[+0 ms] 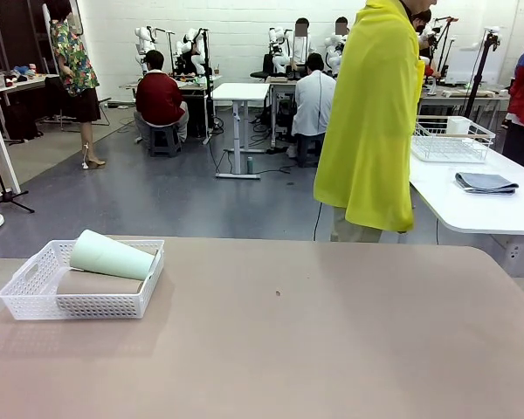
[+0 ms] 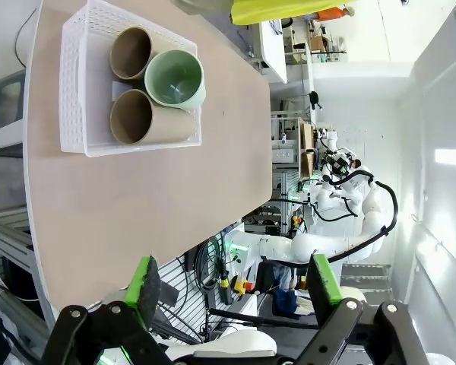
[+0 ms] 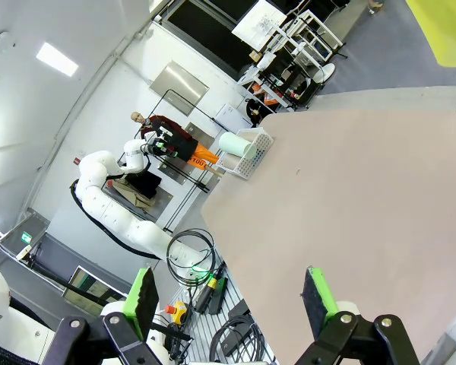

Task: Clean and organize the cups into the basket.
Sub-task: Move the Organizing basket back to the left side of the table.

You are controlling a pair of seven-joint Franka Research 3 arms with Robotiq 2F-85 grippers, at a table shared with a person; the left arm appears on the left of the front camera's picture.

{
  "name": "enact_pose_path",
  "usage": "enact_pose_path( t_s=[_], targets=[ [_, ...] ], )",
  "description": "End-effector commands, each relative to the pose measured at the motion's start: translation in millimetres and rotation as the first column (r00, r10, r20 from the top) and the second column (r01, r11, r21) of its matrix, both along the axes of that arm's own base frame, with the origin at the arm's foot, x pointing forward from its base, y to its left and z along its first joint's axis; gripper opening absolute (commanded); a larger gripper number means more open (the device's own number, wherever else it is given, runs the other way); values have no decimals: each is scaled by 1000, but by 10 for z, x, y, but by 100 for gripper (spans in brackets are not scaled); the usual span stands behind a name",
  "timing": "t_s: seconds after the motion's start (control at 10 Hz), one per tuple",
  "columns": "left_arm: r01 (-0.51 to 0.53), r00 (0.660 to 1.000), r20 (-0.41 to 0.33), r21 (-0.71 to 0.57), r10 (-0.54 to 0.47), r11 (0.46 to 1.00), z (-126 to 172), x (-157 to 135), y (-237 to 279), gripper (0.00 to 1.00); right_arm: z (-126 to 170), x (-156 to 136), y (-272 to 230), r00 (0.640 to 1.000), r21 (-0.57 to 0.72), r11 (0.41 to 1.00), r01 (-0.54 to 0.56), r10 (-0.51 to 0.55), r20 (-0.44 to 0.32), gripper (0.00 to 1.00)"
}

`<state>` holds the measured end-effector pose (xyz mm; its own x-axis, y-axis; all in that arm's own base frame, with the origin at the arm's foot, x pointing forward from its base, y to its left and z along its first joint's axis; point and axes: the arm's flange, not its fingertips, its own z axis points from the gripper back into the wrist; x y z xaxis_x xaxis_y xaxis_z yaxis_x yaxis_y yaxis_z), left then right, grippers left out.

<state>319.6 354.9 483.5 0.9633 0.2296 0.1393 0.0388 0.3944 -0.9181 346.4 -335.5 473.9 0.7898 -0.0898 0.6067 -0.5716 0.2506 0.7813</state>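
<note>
The left claw stands wide open with nothing between its green pads, held well back from the bench edge and looking down its length. The right claw is likewise spread wide and empty, hanging off the near side of the bench.

Out from the left claw, at the far left end of the bench, sits the shallow white plastic basket with lattice-mesh sides. All three tall tapered paper-like cups lie in it on their sides: two matte tan-brown ones side by side on the bottom, and the pale mint green cup resting on top in the groove between them. In the front view the green cup rides above the rim of the basket.

By the look of it the task is finished or nearly so. The risk left is the green cup: perched high and round, it could roll off if the basket were bumped or nudged by an arm.

The bench is a smooth, pale brownish-grey top, otherwise bare. A person in a bright yellow garment stands at its far side. Beyond lies a grey-floored lab with white tables and other seated people.
</note>
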Motion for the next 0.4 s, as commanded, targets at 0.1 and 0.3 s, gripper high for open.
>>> enact_pose_path(
  t_s=[0.1, 0.3],
  targets=[
    [-2, 1000, -3, 5, 2, 1000, 5, -20, 15, 100, 5, -6, -13, 1000, -12, 1000, -7, 7, -9, 100],
    [-2, 1000, -3, 5, 2, 1000, 5, -20, 15, 100, 5, -6, -13, 1000, -12, 1000, -7, 7, -9, 100]
  ],
)
